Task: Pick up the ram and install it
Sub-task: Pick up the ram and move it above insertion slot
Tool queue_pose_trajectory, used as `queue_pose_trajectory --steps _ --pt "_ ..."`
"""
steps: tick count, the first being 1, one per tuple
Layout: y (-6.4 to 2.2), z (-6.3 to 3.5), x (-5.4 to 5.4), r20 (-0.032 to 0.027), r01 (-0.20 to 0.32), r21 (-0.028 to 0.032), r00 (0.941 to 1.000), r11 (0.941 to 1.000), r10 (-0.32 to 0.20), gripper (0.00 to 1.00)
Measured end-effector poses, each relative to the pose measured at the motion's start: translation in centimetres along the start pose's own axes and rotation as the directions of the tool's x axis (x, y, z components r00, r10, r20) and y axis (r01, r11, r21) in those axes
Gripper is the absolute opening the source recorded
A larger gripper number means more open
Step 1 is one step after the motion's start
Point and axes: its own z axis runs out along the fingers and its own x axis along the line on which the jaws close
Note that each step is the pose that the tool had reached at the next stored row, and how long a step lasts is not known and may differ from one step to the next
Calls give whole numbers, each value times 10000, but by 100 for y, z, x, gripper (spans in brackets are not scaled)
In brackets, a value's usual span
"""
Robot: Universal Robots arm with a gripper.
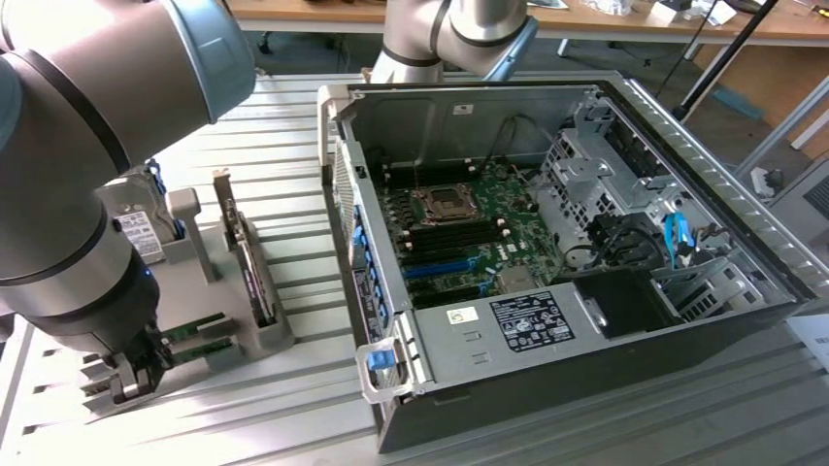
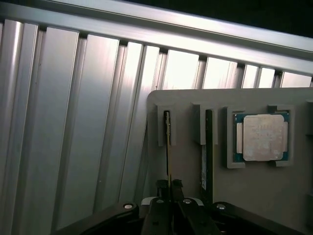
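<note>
**Exterior view.** Item: grey, thick-jointed robot arm (image 1: pixel 65 194), its black two-finger gripper (image 1: pixel 130 379) lowered onto a grey plastic parts holder (image 1: pixel 270 335) on the ribbed aluminium table (image 1: pixel 291 131). Beyond the gripper, upright in the same holder: a green expansion card with a metal bracket (image 1: pixel 244 257). Well apart from the gripper, toward the exterior view's right: an open silver-and-black computer case (image 1: pixel 467 97), its motherboard exposed.

**Wrist view.** The jaws are almost closed, pinching the thin edge of the long, narrow green ram (image 2: pixel 167 142), which stands edge-up in its holder slot. Just beside the gripper is a second, matching stick (image 2: pixel 208 147). Farther off on that side, a square silver processor chip (image 2: pixel 264 137) sits in its recess.
</note>
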Motion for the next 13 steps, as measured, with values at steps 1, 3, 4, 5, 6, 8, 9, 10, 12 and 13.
queue_pose_trajectory --steps 1,3,4,5,6,8,9,10,12,13 --pt "-1 -18 -1 0 0 0 10000 10000 0 13" --pt "-2 -66 -2 -1 -1 -1 10000 10000 1 13" --pt "-3 -86 -3 0 0 0 10000 10000 0 13" --pt "-4 -116 -3 0 0 0 10000 10000 0 13" --pt "-6 -143 -4 0 0 0 10000 10000 0 13" --pt "-8 -213 -6 -1 0 0 10000 10000 0 13" --pt "-10 -249 -7 -1 0 -1 10000 10000 0 13" --pt "-11 -288 -8 0 0 1 10000 10000 0 13" --pt "-15 -383 -11 -1 -1 0 10000 10000 1 13" --pt "-17 -424 -12 0 0 0 10000 10000 0 13"
